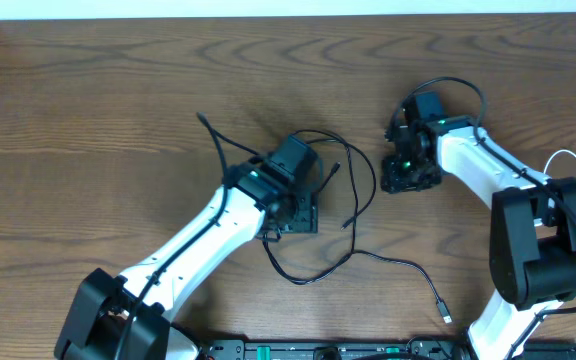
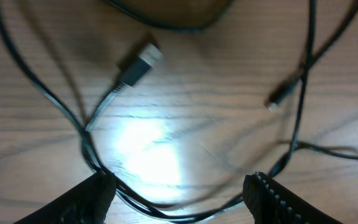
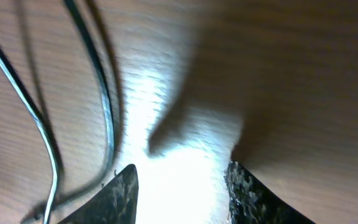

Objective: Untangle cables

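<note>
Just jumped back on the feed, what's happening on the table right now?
Cable untangling is under way. The left pincer hovers low and open over a loop of the black cable, which sprawls across the middle of the table with its flat plug lying free. The right pincer is open over bare wood, holding nothing. The white cable lies off at the table's right edge, apart from the black one.
</note>
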Controlling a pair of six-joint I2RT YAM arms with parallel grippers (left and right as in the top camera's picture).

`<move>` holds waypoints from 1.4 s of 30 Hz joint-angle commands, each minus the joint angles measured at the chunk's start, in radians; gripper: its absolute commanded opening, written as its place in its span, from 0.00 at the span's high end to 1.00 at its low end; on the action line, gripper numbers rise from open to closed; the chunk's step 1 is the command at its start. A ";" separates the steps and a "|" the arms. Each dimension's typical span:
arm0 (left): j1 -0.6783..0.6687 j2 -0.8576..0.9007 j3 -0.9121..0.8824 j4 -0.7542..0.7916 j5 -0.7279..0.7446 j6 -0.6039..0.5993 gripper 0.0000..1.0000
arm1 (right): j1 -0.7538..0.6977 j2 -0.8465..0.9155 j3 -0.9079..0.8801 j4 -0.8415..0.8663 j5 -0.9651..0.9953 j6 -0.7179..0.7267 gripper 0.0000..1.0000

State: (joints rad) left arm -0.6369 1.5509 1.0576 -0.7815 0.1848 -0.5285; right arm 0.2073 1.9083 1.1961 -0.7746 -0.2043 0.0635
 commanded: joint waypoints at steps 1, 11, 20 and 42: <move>-0.053 -0.002 -0.009 -0.003 -0.010 -0.035 0.29 | -0.031 -0.003 0.039 -0.018 0.010 -0.008 0.58; -0.191 -0.002 -0.009 0.052 -0.014 -0.147 0.29 | -0.076 -0.005 0.039 -0.034 0.095 0.036 0.55; -0.283 0.027 -0.009 0.117 -0.138 -0.262 0.58 | -0.109 -0.005 0.039 -0.039 0.153 0.079 0.60; -0.386 0.291 -0.008 0.340 -0.145 -0.304 0.64 | -0.106 -0.005 0.039 -0.029 0.141 0.079 0.84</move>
State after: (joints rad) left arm -1.0222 1.8275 1.0576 -0.4438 0.0605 -0.8341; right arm 0.1005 1.9083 1.2182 -0.8059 -0.0593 0.1345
